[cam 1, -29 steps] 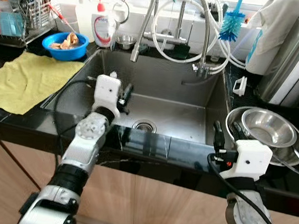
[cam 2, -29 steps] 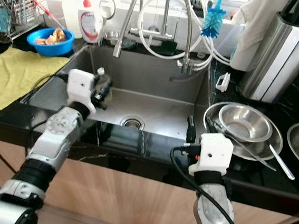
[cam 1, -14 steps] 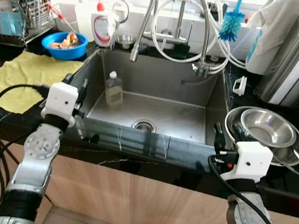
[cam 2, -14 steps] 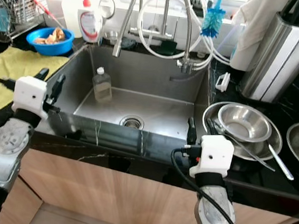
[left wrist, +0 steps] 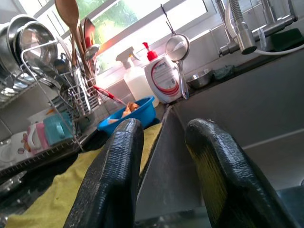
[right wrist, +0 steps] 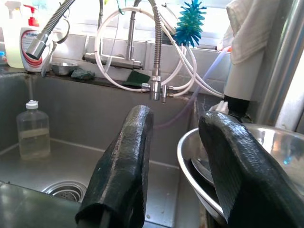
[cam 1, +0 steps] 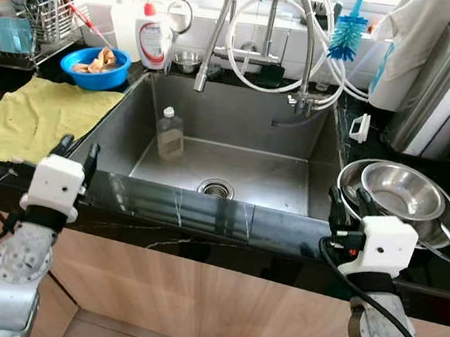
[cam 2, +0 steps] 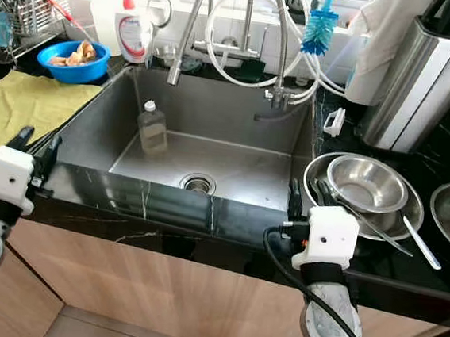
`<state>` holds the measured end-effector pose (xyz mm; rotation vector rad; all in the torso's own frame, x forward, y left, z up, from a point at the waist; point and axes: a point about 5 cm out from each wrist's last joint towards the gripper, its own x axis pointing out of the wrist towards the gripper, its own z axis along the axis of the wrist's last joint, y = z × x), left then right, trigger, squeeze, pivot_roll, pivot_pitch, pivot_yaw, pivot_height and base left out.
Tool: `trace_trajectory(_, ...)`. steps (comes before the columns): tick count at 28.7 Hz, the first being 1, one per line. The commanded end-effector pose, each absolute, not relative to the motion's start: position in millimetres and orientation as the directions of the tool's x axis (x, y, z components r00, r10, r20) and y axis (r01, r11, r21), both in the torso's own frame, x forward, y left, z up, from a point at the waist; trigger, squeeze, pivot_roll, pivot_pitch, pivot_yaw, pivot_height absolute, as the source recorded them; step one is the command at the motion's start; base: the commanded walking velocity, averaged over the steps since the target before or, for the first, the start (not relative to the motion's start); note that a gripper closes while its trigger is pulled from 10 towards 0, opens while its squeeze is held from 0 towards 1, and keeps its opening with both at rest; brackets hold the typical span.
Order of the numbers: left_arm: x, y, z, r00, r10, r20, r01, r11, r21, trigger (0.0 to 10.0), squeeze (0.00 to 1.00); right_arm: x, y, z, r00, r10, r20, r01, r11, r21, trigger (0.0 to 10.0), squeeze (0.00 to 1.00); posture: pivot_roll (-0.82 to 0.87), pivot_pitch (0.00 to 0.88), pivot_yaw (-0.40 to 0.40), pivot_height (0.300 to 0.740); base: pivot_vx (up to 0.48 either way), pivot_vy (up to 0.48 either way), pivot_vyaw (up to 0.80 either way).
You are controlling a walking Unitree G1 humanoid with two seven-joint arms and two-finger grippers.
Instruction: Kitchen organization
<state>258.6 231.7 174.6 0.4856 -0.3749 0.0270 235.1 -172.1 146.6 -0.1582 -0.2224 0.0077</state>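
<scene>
— What stands in the sink [cam 2: 282, 154]?
— A small clear bottle [cam 2: 152, 127], upright at the far left of the basin, with the drain [cam 2: 198, 183] nearer.
— And the grippers?
— The left gripper [cam 2: 36, 145] sits at the counter's near left edge beside the yellow cloth [cam 2: 20, 105], fingers parted. The right gripper [cam 2: 304, 196] is just beside the stacked steel bowls [cam 2: 367, 186], fingers apart, holding nothing.

A black stone counter [cam 1: 205, 206] surrounds a steel sink [cam 1: 292, 135]. On its left lie a yellow cloth [cam 1: 39, 115] and a blue bowl [cam 1: 99, 65]. Steel bowls [cam 1: 402, 193] sit on its right.
</scene>
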Motion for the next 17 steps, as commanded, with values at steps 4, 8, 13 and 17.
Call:
trace_trajectory(4,257.3,225.4,178.0,0.926,-0.059,0.372,-0.125,0.884,0.451,10.0,0.0,232.4,-171.2,149.4,0.972,0.027,0.233,0.008,0.989,-0.146,10.0,0.0,-0.05,0.0,0.02,0.74,0.0,0.0,0.0)
trace_trajectory(8,264.0,224.0,182.2,0.921,-0.048,0.387,-0.136,0.89,0.434,10.0,0.0,231.7,-169.2,148.8,0.972,0.031,0.232,0.003,0.989,-0.147,10.0,0.0,-0.06,0.0,0.024,0.74,0.0,0.0,0.0)
trace_trajectory(13,275.5,219.9,187.6,0.915,-0.036,0.402,-0.137,0.909,0.393,10.0,0.0,232.9,-167.7,150.3,0.971,0.031,0.235,0.004,0.989,-0.15,10.0,0.0,-0.07,0.0,0.021,0.74,0.0,0.0,0.0)
trace_trajectory(17,278.2,210.7,186.2,0.917,-0.057,0.395,-0.107,0.918,0.381,10.0,0.0,233.8,-166.5,150.9,0.971,0.033,0.236,0.004,0.988,-0.153,10.0,0.0,-0.07,0.0,0.023,0.74,0.0,0.0,0.0)
